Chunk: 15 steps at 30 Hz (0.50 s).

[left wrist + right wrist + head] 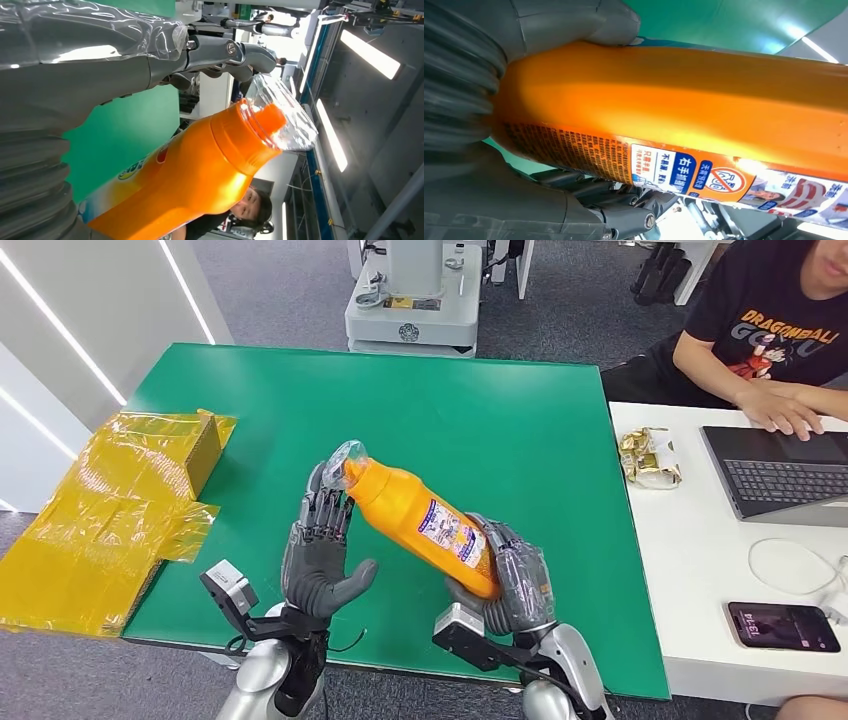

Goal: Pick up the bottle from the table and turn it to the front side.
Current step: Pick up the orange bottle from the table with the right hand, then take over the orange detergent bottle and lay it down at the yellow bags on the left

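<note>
Orange plastic bottle [425,518] with clear cap and blue-white printed label; green tabletop [500,410]; yellow film-wrapped cardboard box [110,510] at its left edge

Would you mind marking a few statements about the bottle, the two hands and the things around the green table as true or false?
1. The right hand holds the orange bottle by its lower end. True.
2. The bottle lies flat on the green table. False: it is lifted off the table and tilted, its cap end pointing up and away from the robot.
3. A clear cover sits over the bottle's cap. True.
4. The left hand grips the bottle's middle. False: it is open, its fingers spread beside the cap end.
5. A yellow-wrapped box lies on the white desk. False: it sits at the green table's left edge; the white desk holds a laptop and a phone.
</note>
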Motion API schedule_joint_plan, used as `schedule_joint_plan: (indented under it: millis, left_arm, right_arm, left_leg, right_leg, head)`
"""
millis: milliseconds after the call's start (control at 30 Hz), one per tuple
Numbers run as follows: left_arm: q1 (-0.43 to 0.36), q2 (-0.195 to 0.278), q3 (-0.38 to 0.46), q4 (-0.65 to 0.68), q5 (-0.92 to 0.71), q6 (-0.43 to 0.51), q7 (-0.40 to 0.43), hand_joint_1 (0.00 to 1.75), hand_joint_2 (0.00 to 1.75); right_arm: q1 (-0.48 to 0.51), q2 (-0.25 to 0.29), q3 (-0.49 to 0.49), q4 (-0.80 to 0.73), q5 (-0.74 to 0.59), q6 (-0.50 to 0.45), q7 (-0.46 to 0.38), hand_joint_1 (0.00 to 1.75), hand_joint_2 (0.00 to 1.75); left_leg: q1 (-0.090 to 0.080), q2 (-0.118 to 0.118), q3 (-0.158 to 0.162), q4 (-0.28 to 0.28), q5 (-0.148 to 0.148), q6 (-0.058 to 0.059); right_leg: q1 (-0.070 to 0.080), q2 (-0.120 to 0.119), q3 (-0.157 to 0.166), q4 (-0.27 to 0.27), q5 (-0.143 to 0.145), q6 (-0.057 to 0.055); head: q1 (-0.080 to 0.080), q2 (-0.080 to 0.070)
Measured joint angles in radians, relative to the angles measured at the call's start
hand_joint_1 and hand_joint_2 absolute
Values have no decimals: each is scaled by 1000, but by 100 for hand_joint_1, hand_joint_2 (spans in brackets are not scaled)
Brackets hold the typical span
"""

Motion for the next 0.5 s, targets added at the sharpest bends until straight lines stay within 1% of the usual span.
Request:
schedule_joint_plan:
  millis: [200,500]
  left_arm:
    - [-3,-6,-3,20,-13,-9,17,0,175]
    - [-6,-11,-4,46,-15,-13,19,0,175]
  right_arm:
    - [-13,7,58,19,7,17,-29,175,175]
    - [-20,10,84,24,0,32,-33,175,175]
  left_leg:
    - [0,0,0,0,0,0]
    - [0,0,0,0,0,0]
  right_leg:
    - [0,0,-1,0,0,0]
    - [0,0,-1,0,0,0]
  head:
    - [0,0]
    - [0,0]
